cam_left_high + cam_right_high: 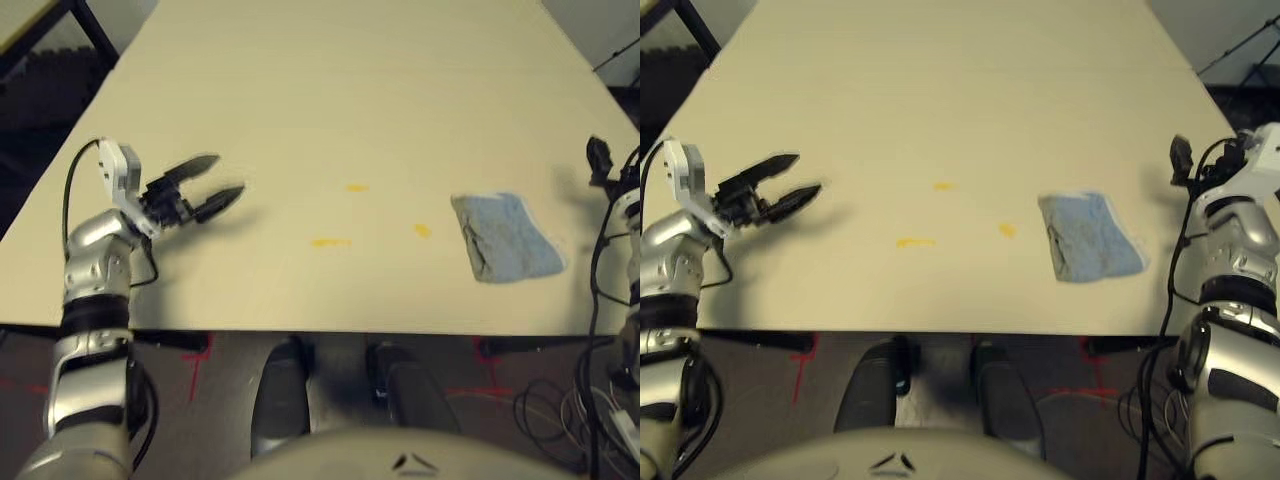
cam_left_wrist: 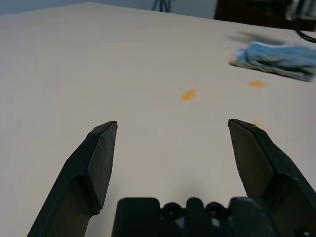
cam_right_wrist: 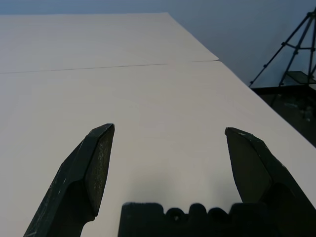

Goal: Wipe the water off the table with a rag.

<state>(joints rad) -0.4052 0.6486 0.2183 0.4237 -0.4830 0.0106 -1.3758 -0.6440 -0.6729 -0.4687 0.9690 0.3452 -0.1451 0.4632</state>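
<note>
left eye view: rag (image 1: 505, 237) lies near right gripper (image 3: 168, 131), apart from it. both grippers spread, empty; left gripper (image 1: 213, 180) well apart from rag.

Off your table's far right corner stands a black tripod (image 3: 291, 47), its thin legs spread against a grey-blue wall (image 3: 237, 24). Below the near edge you see dark floor (image 1: 220, 400) marked with red tape lines (image 1: 197, 357) (one on each side). A tangle of loose cables (image 1: 560, 410) lies on the floor at your right. At the far left corner, a black frame (image 1: 95, 35) stands beside the table.
</note>
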